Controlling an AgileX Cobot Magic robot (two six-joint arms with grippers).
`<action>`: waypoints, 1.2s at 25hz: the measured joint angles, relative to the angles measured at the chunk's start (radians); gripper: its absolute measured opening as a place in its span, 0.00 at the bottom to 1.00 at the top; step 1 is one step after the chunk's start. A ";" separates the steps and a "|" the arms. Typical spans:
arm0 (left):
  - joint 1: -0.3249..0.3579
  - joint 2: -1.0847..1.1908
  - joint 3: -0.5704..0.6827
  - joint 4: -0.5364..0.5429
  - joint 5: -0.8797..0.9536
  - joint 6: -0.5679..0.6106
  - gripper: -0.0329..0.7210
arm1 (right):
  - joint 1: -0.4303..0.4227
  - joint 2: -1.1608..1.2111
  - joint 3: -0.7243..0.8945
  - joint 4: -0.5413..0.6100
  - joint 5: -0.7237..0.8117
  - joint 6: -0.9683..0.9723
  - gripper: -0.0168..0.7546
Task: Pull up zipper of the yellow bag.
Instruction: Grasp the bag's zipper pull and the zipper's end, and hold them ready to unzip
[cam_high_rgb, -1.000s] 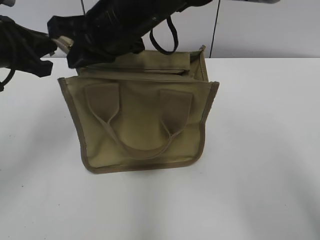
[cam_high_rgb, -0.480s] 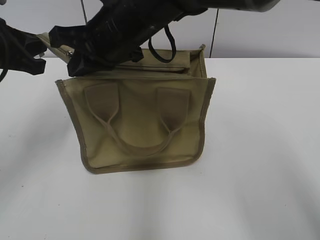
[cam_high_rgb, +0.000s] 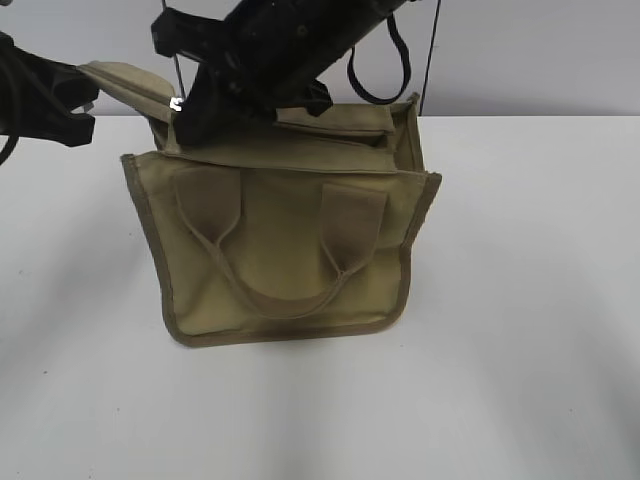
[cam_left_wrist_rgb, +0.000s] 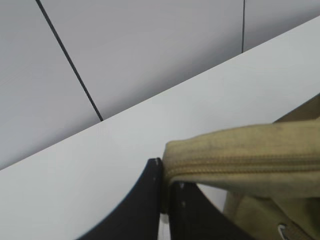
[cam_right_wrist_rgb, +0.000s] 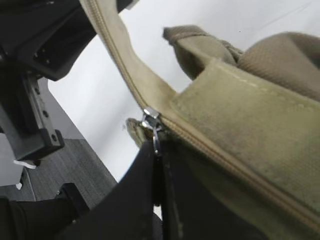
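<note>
The yellow bag (cam_high_rgb: 280, 250) stands on the white table with its handle side facing the exterior camera. My left gripper (cam_high_rgb: 85, 95) is shut on the end of the bag's khaki zip panel (cam_left_wrist_rgb: 225, 155) at the far left and holds it stretched out. My right gripper (cam_high_rgb: 185, 110) reaches across from the upper right and is shut on the zipper's silver pull tab (cam_right_wrist_rgb: 151, 122). The zipper (cam_right_wrist_rgb: 215, 155) runs closed behind the slider and lies open ahead of it (cam_right_wrist_rgb: 112, 55). The bag's closed teeth also show in the left wrist view (cam_left_wrist_rgb: 240, 165).
The white table (cam_high_rgb: 520, 300) spreads around the bag. A grey wall with a dark seam (cam_high_rgb: 430, 60) stands behind it. The left arm's black body (cam_right_wrist_rgb: 40, 75) fills the upper left of the right wrist view, over grey floor (cam_right_wrist_rgb: 75, 175).
My right gripper has moved right along the top of the bag with the pull tab. The stretched zip panel at the left has lifted, and the bag has shifted slightly.
</note>
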 joint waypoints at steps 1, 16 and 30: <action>-0.001 0.000 0.000 -0.001 -0.003 0.000 0.04 | -0.010 -0.001 0.000 0.004 0.020 0.000 0.00; -0.001 0.000 0.018 -0.050 -0.004 0.000 0.04 | -0.167 -0.042 0.000 -0.223 0.307 -0.004 0.00; -0.001 0.000 0.088 -0.061 -0.049 -0.003 0.04 | -0.217 -0.059 0.000 -0.415 0.334 -0.011 0.00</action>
